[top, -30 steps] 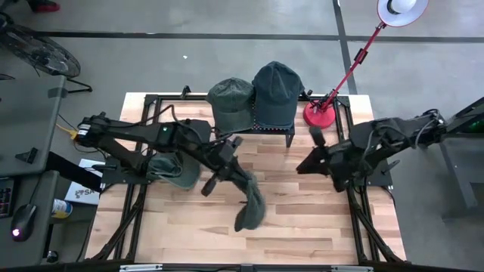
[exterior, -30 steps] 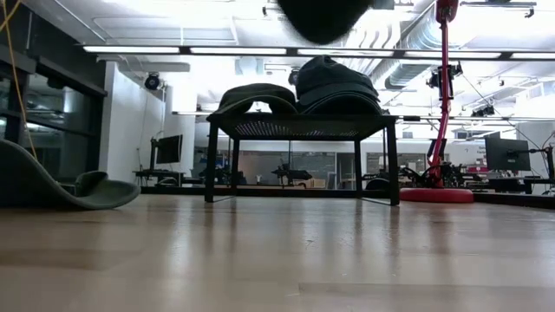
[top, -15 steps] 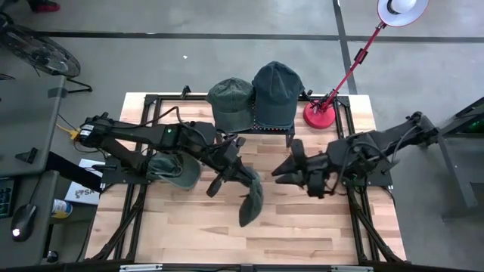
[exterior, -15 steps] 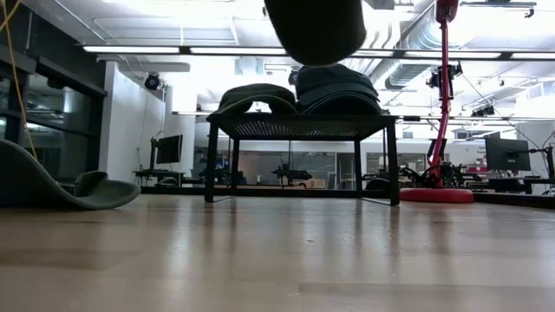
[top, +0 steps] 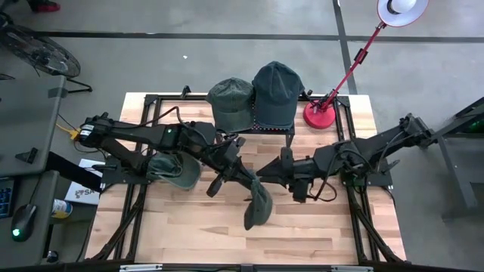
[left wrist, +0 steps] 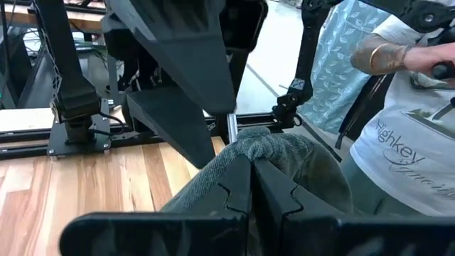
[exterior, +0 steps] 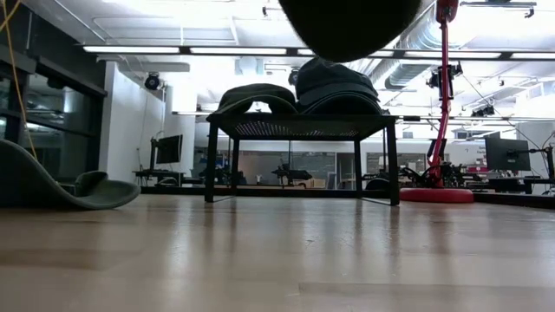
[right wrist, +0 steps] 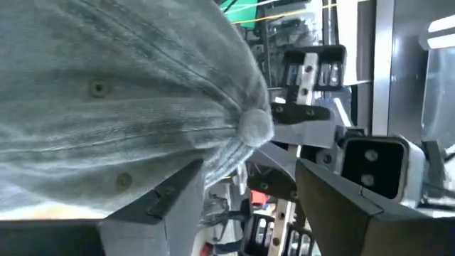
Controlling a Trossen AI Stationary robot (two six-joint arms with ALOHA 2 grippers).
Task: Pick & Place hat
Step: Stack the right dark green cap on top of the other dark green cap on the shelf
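Where the wooden table (top: pixel 189 227) is viewed from above, it is bordered by grey floor, and a red lamp (top: pixel 324 113) is planted at its far right corner. A small black rack (exterior: pixel 299 128) is set at the far edge, with two dark green caps (top: pixel 255 94) resting side by side on top; another cap (top: pixel 175 171) is laid on the boards on the left, partly under the left arm. Beyond the table, a bright hall with ceiling strip lights is seen in the low view, and a person in a white printed shirt (left wrist: pixel 409 153) is partly caught in the left wrist view.

In the low view the held hat (top: pixel 258 206) is cut off at the upper edge. It is hung above the middle of the table: dark green, crumpled, with eyelets and a top button visible in the right wrist view. The left gripper (top: pixel 243 175) is pressed together on its fabric. The right gripper (top: pixel 266 171) is held spread just beside the hat; contact cannot be made out.
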